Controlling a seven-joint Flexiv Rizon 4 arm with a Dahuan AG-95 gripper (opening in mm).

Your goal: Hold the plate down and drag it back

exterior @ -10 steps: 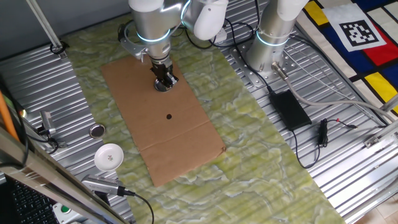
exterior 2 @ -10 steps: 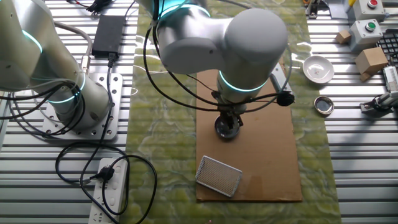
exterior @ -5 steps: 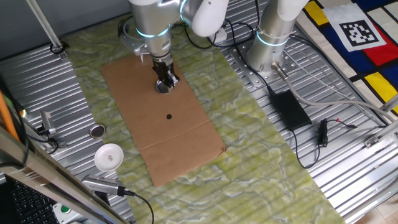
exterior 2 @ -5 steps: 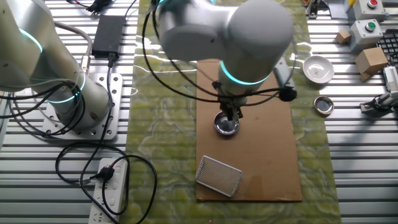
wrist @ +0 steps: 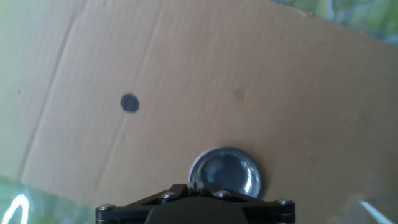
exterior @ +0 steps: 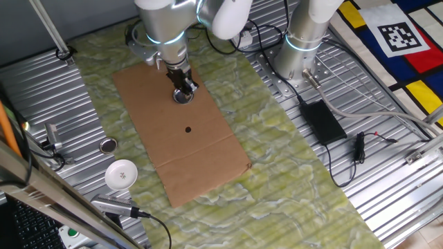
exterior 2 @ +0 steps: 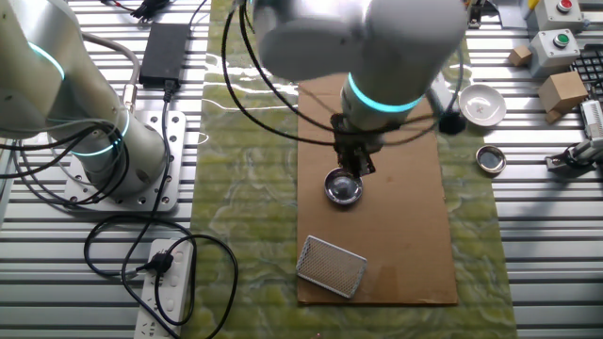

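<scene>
Plate sits on cardboard sheet, upper half. Gripper just above plate's rim; fingers look together, holding nothing. Wire-mesh block nearby on sheet. Black dot well apart. White dish off sheet.

The plate is a small round dish of shiny silver metal with a raised rim and a darker, reflective centre. It lies flat, right way up, on brown cardboard on the counter, just below and in front of the jaws, uncovered from above.
</scene>
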